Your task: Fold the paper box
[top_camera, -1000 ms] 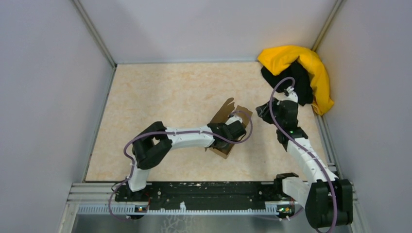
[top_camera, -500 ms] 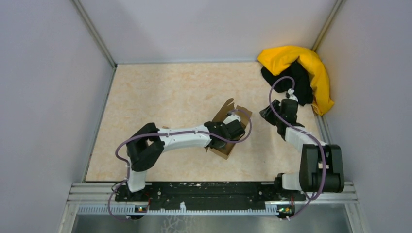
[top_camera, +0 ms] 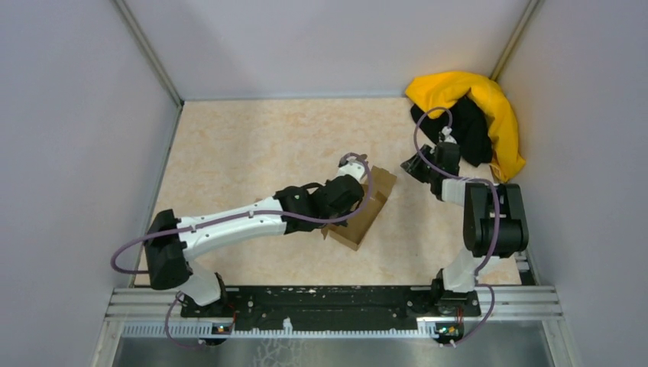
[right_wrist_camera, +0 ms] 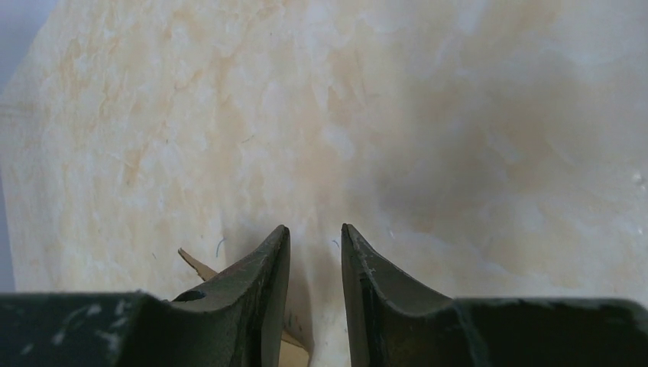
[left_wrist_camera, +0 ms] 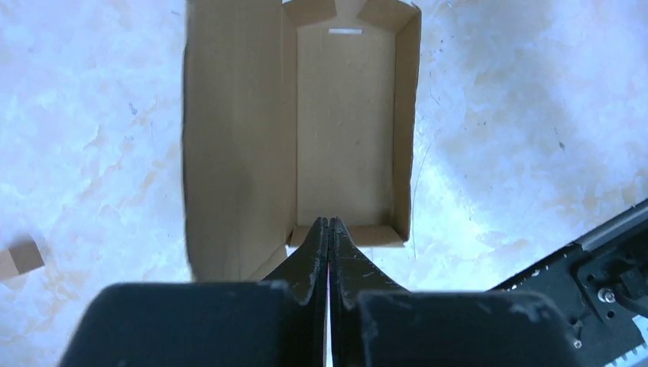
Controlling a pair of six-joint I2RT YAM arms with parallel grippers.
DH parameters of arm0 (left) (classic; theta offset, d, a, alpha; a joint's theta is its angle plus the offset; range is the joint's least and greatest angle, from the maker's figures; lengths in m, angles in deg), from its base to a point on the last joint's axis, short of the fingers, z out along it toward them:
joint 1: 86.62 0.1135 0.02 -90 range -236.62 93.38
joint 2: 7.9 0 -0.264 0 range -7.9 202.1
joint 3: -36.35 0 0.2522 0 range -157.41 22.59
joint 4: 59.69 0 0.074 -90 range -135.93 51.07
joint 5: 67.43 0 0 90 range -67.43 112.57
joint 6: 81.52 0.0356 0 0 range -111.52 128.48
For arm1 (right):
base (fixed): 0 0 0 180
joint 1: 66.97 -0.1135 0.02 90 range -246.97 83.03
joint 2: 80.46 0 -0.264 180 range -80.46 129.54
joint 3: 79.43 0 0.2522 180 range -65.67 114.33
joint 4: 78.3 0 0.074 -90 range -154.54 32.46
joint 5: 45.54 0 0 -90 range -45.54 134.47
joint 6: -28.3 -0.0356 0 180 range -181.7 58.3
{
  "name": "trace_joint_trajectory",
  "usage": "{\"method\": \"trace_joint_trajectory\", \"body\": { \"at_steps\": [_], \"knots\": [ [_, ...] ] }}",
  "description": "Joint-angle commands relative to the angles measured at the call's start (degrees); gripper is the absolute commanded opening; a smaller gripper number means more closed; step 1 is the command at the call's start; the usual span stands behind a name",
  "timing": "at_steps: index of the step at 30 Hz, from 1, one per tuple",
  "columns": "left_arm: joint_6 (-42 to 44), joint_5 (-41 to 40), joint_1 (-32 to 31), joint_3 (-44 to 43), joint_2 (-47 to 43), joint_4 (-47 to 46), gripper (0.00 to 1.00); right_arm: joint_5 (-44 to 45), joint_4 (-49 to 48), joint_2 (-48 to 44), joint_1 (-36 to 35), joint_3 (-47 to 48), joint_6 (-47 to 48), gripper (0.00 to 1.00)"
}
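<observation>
Working the half-formed box (top_camera: pixel 373 200) on the counter (top_camera: pixel 252 145): my left end effector (left_wrist_camera: pixel 328 223), clamped shut, hovers above its near end wall, while the right end effector (right_wrist_camera: pixel 315 232) hovers part-open and empty just beside it. The card looks light and stiff, so I'd pinch wall edges.

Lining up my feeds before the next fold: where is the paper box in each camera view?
Top external: paper box at table centre, partly under the left arm.
Left wrist: upper middle, an open tray with a wide flap on its left.
Right wrist: only a tan sliver at lower left, probably its edge.
Shared landmark: the marbled beige tabletop.
</observation>
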Motion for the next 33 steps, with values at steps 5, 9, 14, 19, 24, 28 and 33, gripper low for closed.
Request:
{"method": "trace_joint_trajectory", "body": {
  "at_steps": [5,9,14,19,24,28,33],
  "knots": [
    [-6.51,-0.94,-1.35,9.96,-9.14,0.89,0.00,-9.91,-10.29,6.65,-0.05,5.39,2.00,0.29],
    [-9.50,-2.45,-1.74,13.49,-13.13,3.40,0.00,-12.96,-10.44,9.12,-1.30,7.52,3.63,0.28],
    [-11.56,-3.30,-2.02,16.97,-18.88,3.59,0.00,-14.42,-10.39,8.87,-4.12,6.47,5.60,0.27],
    [-11.11,-5.56,-2.02,17.30,-18.54,4.00,0.00,-14.33,-9.55,6.56,-6.00,4.02,6.75,0.27],
    [-11.06,-8.15,-1.93,17.31,-17.43,3.52,0.01,-13.99,-8.55,2.30,-6.81,-0.19,7.69,0.26],
    [-10.49,-9.43,-1.61,17.44,-16.57,2.95,0.02,-14.29,-8.60,-2.06,-6.92,-5.29,7.85,0.26],
    [-9.60,-9.66,-0.16,18.17,-15.64,1.98,0.02,-15.07,-7.33,-9.32,-7.10,-10.66,8.07,0.26]
  ]
}}
